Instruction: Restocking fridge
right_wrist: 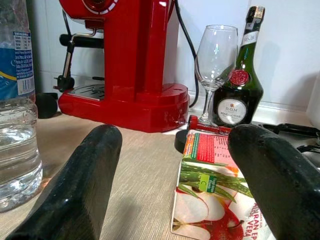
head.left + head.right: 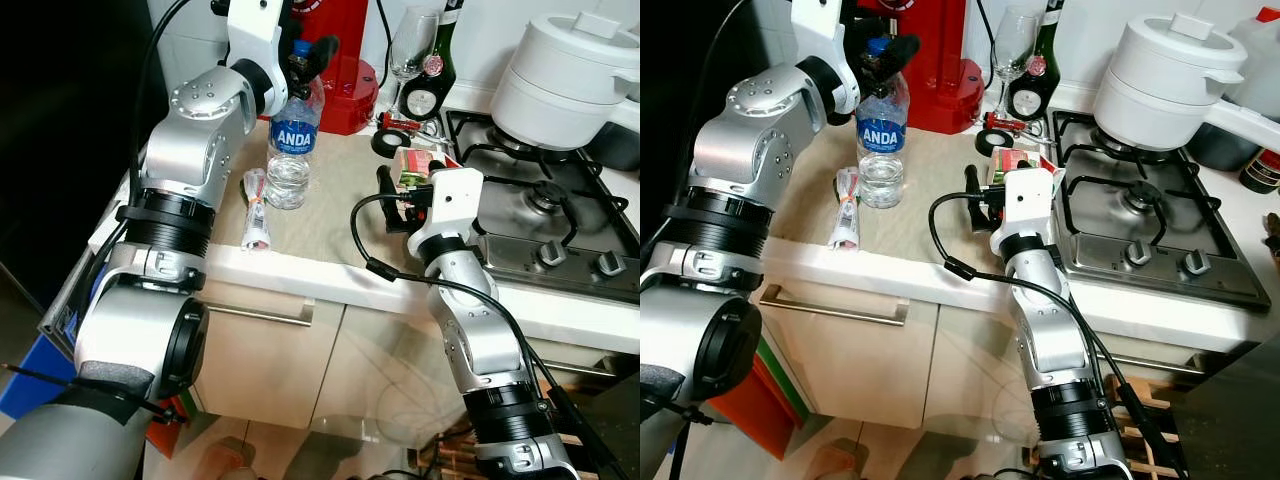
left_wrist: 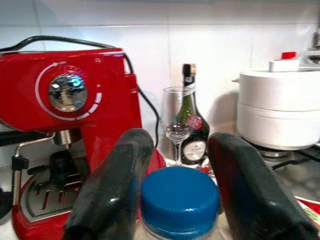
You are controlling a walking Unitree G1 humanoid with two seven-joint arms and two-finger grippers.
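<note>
Two items are not yet lifted: the bottle [image 2: 293,150], far left on the counter [image 2: 330,215], is gripped at the cap by the closed left gripper [image 3: 175,200]; the carton [image 1: 215,200], right, is framed by the spread right gripper [image 1: 185,195].

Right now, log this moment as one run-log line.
left gripper: closed on water bottle cap | right gripper: open, approaching juice carton | both items on counter
</note>
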